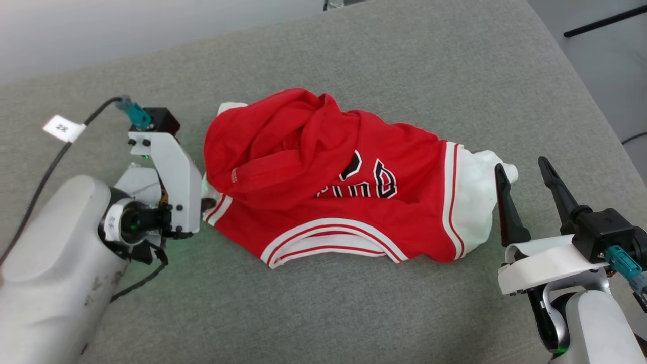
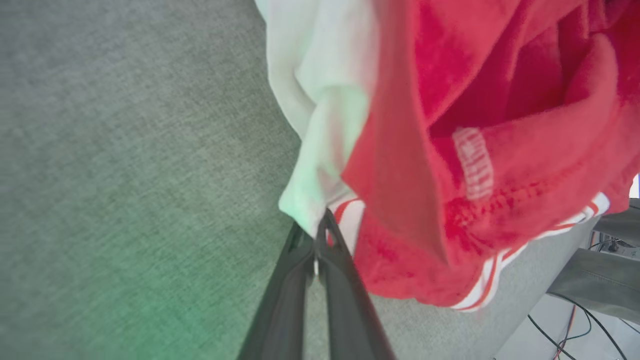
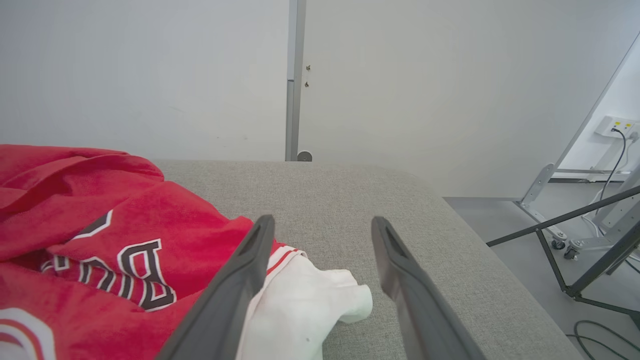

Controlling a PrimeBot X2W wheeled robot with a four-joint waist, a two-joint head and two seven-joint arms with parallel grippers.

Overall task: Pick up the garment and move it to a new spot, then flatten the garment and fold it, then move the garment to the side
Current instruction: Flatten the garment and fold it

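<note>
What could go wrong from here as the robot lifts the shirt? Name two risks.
1. The left gripper is shut on only the tip of a white sleeve; so thin a hold may slip when lifted.
2. The right gripper stands open at the other sleeve, holding nothing; a one-sided lift could drag the bunched shirt.

A white tag (image 1: 63,128) on a black cable (image 1: 49,174) read roughly "2R". The garment (image 1: 414,167) bore black, white-outlined lettering, only "BU" legible, and partly hidden numerals.
</note>
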